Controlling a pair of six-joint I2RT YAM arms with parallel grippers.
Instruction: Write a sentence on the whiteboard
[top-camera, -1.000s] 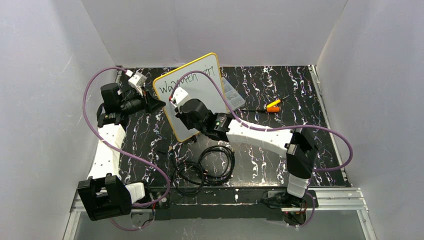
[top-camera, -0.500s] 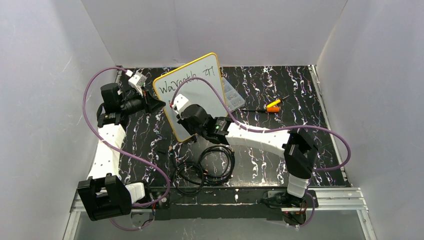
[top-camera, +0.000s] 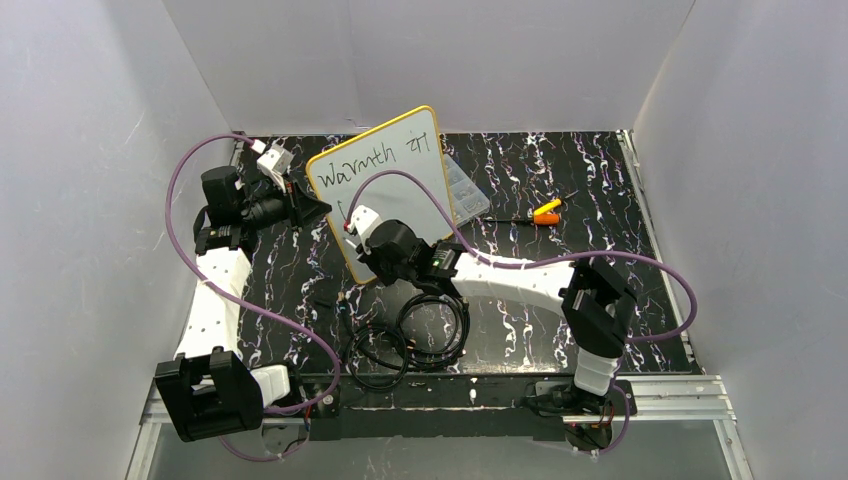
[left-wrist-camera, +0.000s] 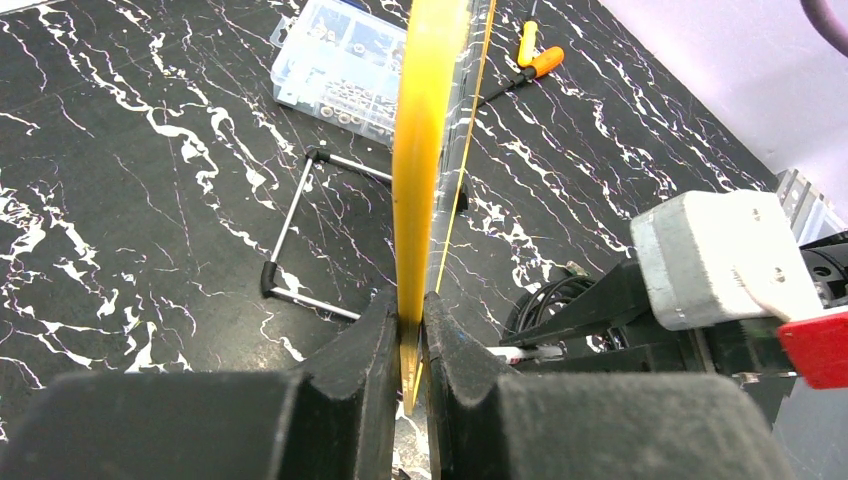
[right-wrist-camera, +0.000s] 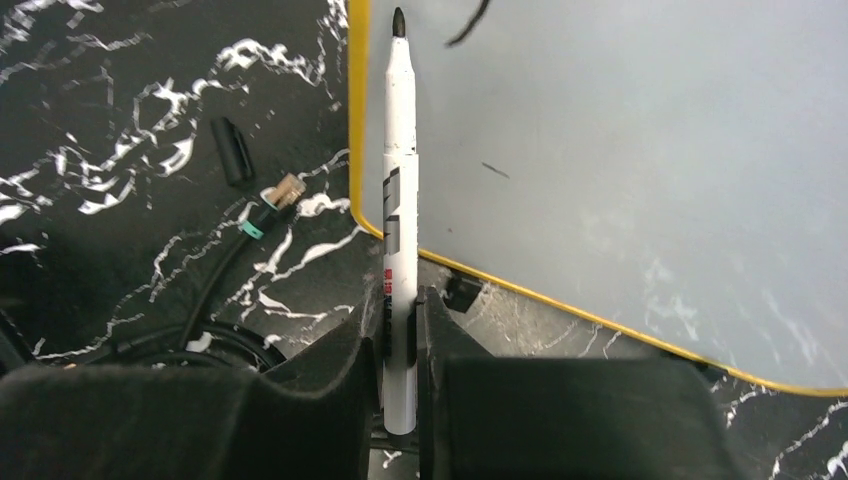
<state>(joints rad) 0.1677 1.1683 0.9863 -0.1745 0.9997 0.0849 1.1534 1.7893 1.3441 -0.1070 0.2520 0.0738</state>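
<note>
**Operator:** Left arm pose?
**Me:** My left gripper reaches in sideways and clamps the whiteboard by its thin yellow edge. The board stands tilted on the black marbled table.
**Operator:** Right arm?
**Me:** My right gripper stretches low and pinches a slim white marker. The tip is over the glossy face, below the sentence.

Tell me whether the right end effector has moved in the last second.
Yes. Against the unmoved whiteboard in the top view, the right end effector slid toward the board's near corner.
</note>
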